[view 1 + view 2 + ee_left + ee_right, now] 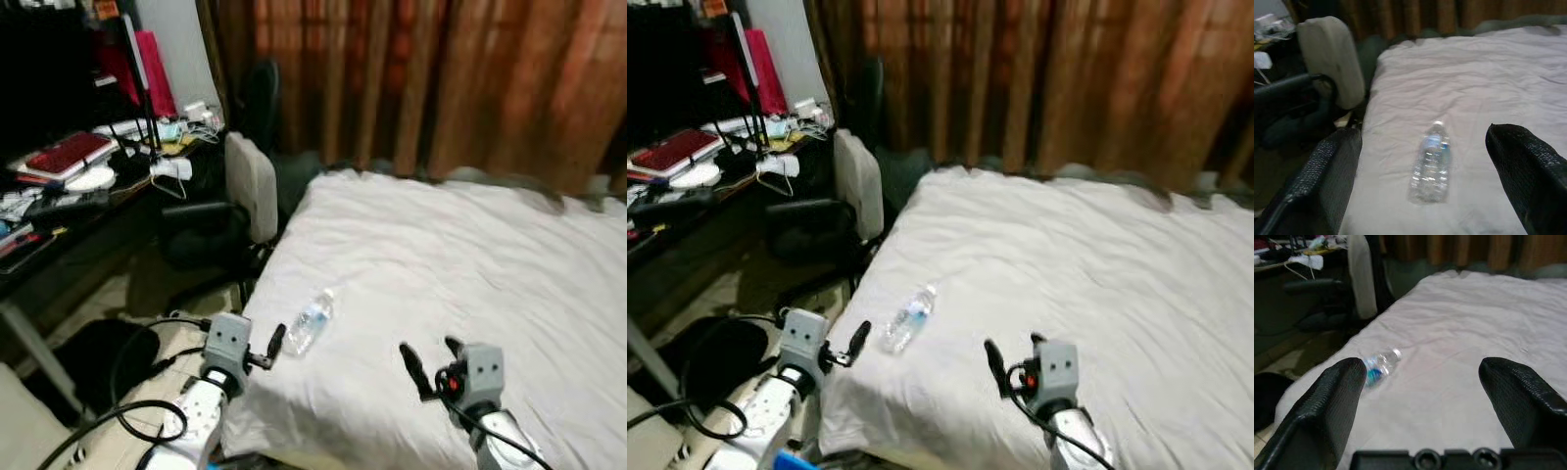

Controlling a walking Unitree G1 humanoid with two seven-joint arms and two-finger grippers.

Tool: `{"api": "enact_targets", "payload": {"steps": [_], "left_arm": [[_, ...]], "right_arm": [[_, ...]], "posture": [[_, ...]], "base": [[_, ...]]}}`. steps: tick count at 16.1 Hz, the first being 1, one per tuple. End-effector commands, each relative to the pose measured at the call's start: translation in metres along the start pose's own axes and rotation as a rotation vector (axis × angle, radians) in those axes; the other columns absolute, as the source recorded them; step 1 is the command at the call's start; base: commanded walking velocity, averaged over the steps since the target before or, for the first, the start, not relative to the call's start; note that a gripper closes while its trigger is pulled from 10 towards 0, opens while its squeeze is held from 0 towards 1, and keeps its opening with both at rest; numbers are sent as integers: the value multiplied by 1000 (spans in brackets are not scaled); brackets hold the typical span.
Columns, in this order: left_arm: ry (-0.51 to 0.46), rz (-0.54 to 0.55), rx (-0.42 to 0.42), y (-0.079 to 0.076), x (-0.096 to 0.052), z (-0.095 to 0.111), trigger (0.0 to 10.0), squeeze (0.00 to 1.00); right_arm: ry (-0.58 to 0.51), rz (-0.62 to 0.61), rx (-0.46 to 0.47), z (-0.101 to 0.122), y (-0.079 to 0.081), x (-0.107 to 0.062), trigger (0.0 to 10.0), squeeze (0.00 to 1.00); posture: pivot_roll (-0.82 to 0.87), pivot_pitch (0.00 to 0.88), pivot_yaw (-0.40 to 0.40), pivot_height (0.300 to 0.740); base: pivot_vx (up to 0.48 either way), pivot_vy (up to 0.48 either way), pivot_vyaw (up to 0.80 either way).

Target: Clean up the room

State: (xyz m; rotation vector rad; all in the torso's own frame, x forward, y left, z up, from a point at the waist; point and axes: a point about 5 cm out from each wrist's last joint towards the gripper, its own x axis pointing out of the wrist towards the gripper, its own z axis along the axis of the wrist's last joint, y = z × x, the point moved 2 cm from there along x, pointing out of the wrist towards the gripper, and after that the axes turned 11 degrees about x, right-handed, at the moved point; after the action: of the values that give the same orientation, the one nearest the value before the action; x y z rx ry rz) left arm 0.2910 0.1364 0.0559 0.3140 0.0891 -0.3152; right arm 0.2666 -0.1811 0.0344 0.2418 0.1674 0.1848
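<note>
A clear plastic water bottle (311,321) with a blue label lies on its side on the white bedsheet (441,255), close to the bed's near left corner. My left gripper (275,343) hovers at that corner just short of the bottle, open. In the left wrist view the bottle (1432,164) lies between and beyond the two spread fingers. My right gripper (431,352) is held over the sheet to the right of the bottle, open and empty. The right wrist view has the bottle (1380,364) ahead, off to one side.
An office chair (245,186) with a pale backrest stands against the bed's left side. A cluttered desk (59,186) runs along the left. Brown curtains (421,78) hang behind the bed. A black bag (88,357) and cables lie on the floor.
</note>
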Motion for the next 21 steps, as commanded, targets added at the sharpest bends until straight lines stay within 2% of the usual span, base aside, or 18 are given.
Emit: {"api": "enact_targets", "payload": {"steps": [1,4,6,9,10,11,13,14,15,16,19,21], "left_arm": [[14,12,15,9,2,-2,10000,0],[46,-25,31,9,12,-6,10000,0],[34,-69,41,6,19,-3,10000,0],[46,-108,85,8,25,-4,10000,0],[61,-115,104,11,29,-6,10000,0],[86,-104,138,17,34,-9,10000,0],[139,-41,176,37,47,-7,10000,0],[148,-19,156,47,60,3,10000,0],[137,-19,137,48,67,10,10000,0],[128,-5,123,49,76,21,10000,0],[128,66,137,57,81,30,10000,0],[164,110,155,60,80,24,10000,0]], "right_arm": [[-19,34,0,4,11,4,10000,0],[-17,25,-9,3,9,-6,10000,0],[-7,17,-7,1,8,-13,10000,0],[4,-18,-5,0,9,-23,10000,0],[-9,-22,-6,1,11,-29,10000,0],[3,-34,-11,1,11,-36,10000,0],[19,-46,-9,5,13,-51,10000,0],[30,-44,-13,14,18,-70,10000,0],[41,-46,-14,17,22,-82,10000,0],[72,-54,-20,22,28,-106,10000,0],[119,-64,-16,29,39,-139,10000,0],[193,-85,-11,36,46,-172,10000,0]], "posture": [[-22,4,16,740],[-54,39,18,740],[-78,62,31,740],[-109,107,58,740],[-115,129,60,740],[-135,213,60,740],[-165,321,54,740],[-205,412,36,740],[-230,463,26,740],[-281,577,-1,740],[-333,639,-22,740],[-361,665,-56,740]], "base": [[465,0,0],[465,0,0],[465,0,0],[249,0,-800],[0,0,-800],[0,0,0],[0,0,0],[0,0,0],[0,0,0],[0,0,0],[0,0,0],[0,0,0]]}}
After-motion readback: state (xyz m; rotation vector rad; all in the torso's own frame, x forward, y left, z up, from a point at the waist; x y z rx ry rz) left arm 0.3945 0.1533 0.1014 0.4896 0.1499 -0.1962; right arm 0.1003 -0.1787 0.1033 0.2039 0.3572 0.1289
